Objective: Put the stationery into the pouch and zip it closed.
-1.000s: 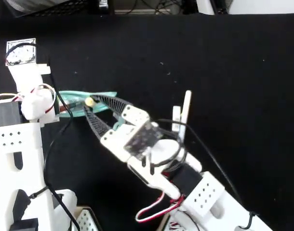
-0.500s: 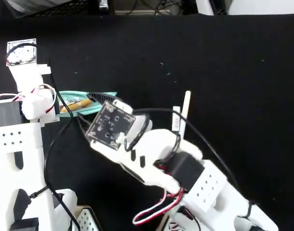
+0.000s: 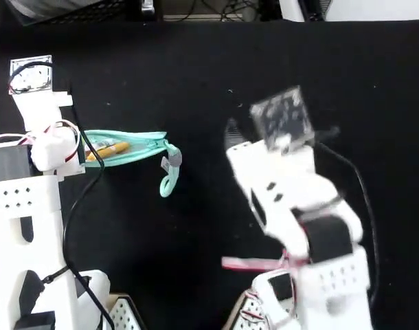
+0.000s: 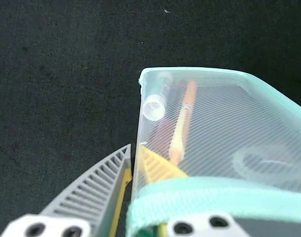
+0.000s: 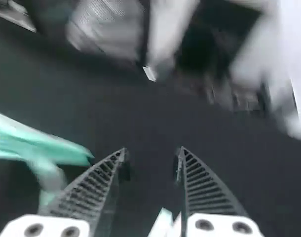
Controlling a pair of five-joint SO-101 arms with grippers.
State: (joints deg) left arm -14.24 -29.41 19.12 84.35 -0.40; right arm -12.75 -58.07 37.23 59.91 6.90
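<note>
Pouch (image 3: pixel 130 146) partly behind left arm (image 3: pixel 32 180) (zipper (image 3: pixel 170 165) unclear)

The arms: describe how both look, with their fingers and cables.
Both are white plastic with perforated plates and black motor blocks. The left arm carries black cables and red-and-white wires; the right arm a black cable and red-white wires. The right gripper has grey, tapered, ribbed fingers.

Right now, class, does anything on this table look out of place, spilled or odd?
Nothing is spilled or damaged. One oddity: the pouch is not lying flat but stands on edge, pinched in the left gripper, and its loop strap trails loose on the black table.
</note>
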